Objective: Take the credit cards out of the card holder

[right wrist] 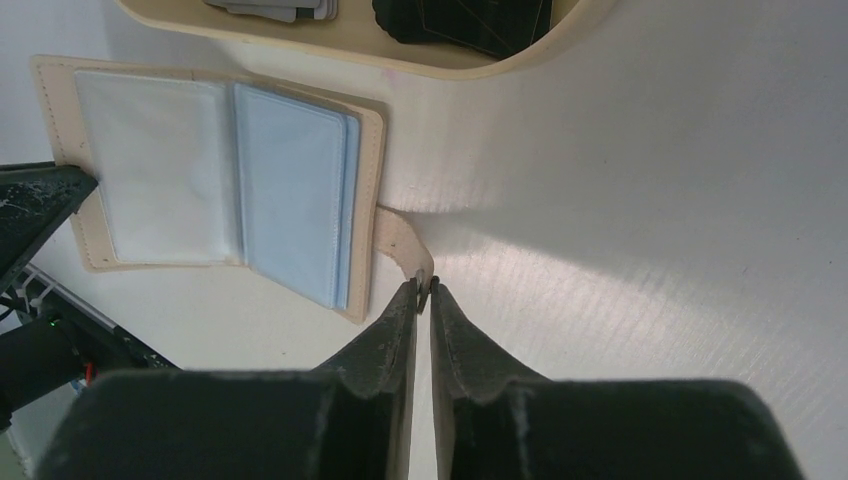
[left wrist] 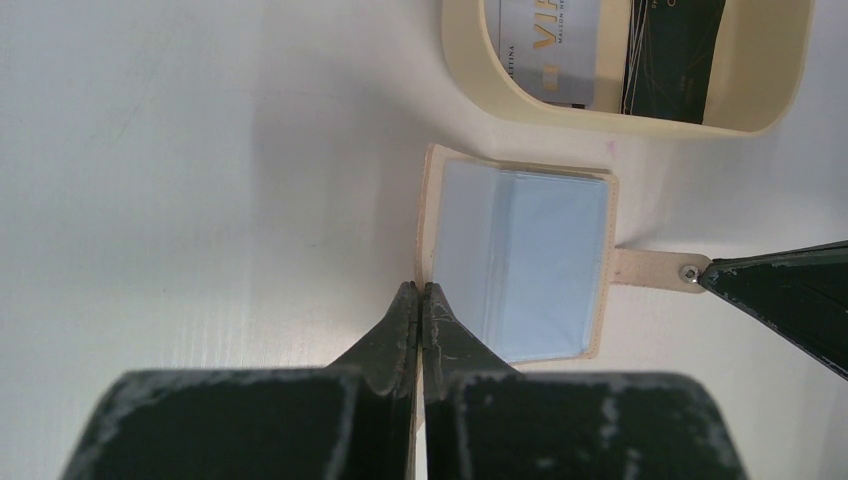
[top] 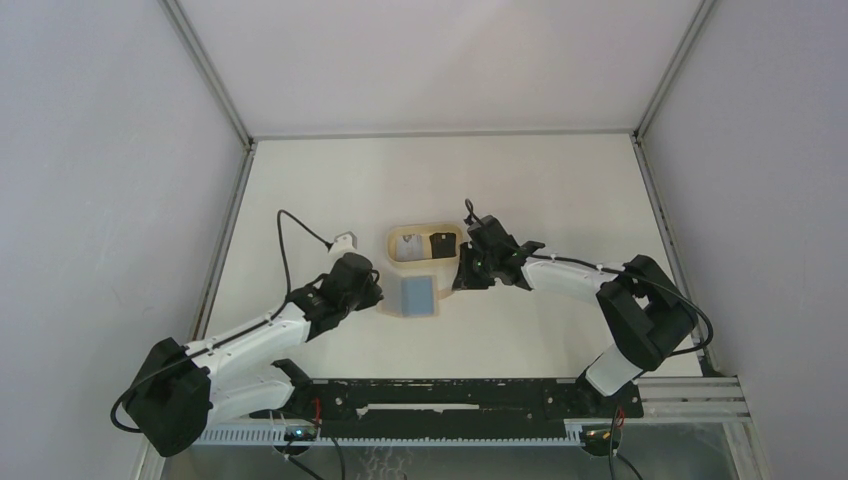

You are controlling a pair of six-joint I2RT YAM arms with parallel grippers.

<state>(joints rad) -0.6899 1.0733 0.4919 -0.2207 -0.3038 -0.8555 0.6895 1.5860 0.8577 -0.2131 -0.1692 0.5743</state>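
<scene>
The tan card holder [top: 415,297] lies open on the table, its pale blue sleeves [left wrist: 545,265] facing up. Whether a card sits in them I cannot tell. My left gripper [left wrist: 420,290] is shut, its tips on the holder's left edge [right wrist: 60,170]. My right gripper [right wrist: 422,287] is closed on the end of the holder's snap tab [right wrist: 400,238], the stud between its tips. Pale cards with gold lettering [left wrist: 550,45] and a black pouch lie in the beige tray.
The oval beige tray [top: 395,240] stands just behind the holder, close to both grippers. White walls with metal frame rails [top: 225,250] close in the table on the left, right and back.
</scene>
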